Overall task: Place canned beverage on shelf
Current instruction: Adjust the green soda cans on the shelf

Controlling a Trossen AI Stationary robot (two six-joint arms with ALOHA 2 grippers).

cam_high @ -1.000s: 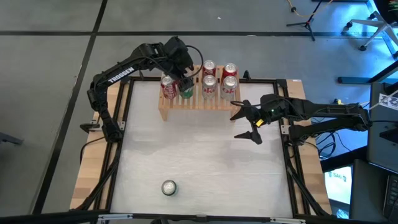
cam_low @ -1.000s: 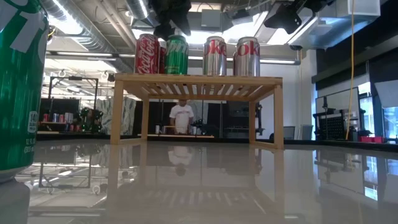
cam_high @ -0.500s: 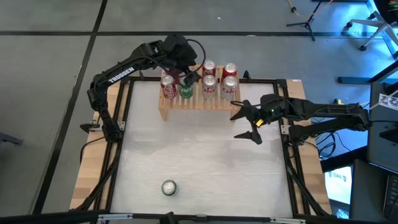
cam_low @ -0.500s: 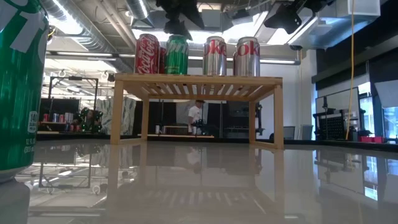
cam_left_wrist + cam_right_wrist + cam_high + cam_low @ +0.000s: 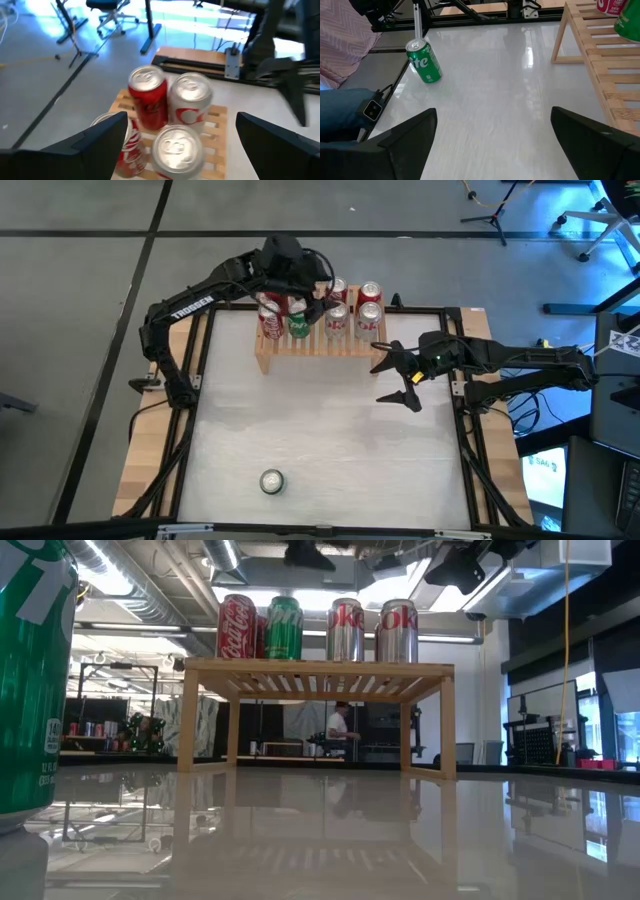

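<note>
left tool [image 5: 318, 288] lifted clear, jaws wide, empty; green can [image 5: 299, 324] stands on shelf [image 5: 312, 345] just below it.

Overhead, table-level (both see shelf [image 5: 315, 340]).

Robotics lab, exposed ceiling ducts [image 5: 150, 585], office chair [image 5: 107, 10], tripod stand [image 5: 492, 210]

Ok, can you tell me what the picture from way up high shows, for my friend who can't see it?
The left gripper hangs open above a wooden shelf holding seven cans. The right gripper waits open beside the shelf, and one green can stands alone at the table's near edge.
</note>
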